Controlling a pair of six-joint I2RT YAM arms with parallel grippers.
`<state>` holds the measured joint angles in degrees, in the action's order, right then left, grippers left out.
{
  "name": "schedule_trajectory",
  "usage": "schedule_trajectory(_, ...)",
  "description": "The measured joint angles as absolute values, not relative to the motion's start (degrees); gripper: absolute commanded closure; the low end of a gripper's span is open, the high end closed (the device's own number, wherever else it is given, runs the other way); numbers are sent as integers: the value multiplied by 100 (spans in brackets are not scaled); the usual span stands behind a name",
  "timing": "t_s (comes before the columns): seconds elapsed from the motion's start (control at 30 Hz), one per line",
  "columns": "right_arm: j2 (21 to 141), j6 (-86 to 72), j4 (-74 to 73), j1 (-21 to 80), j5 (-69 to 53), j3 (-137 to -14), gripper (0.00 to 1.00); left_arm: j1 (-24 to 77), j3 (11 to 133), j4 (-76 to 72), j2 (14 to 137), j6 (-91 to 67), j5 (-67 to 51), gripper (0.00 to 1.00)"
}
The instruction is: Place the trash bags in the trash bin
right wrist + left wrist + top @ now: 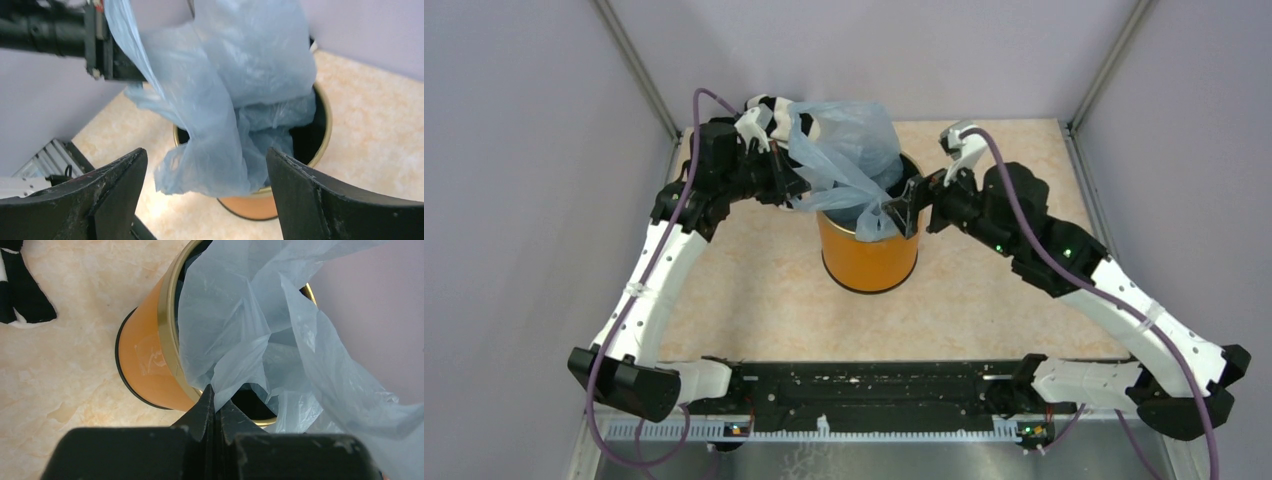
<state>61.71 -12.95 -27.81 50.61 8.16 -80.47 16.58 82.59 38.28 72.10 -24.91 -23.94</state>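
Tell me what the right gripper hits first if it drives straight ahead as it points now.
The light-blue plastic bag: its drooping fold hangs over the near rim of the orange trash bin, centred before the open right gripper. The rim likely comes next; depth is unclear.

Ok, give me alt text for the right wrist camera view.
A crinkly light-blue plastic bag hangs partly inside an orange bin, its upper edge pinched by the left gripper. The right gripper, fingers open, frames the lower corners.
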Motion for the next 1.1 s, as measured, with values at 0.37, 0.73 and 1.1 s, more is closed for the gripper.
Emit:
schedule_trajectory(0.37, 7706, -836, -2383, 4303, 967, -9662, 3, 1774, 8160, 3968, 7065, -2427, -2331, 100)
schedule_trajectory(0.73, 8350, -727, -1004, 3415, -624, -8337, 47, 1774, 8160, 4034, 7065, -2377, -2309, 100)
schedule_trajectory(1.1, 8350, -902, -679, 3555, -405, -7640, 84, 1776, 8180, 4021, 7179, -2381, -2311, 100)
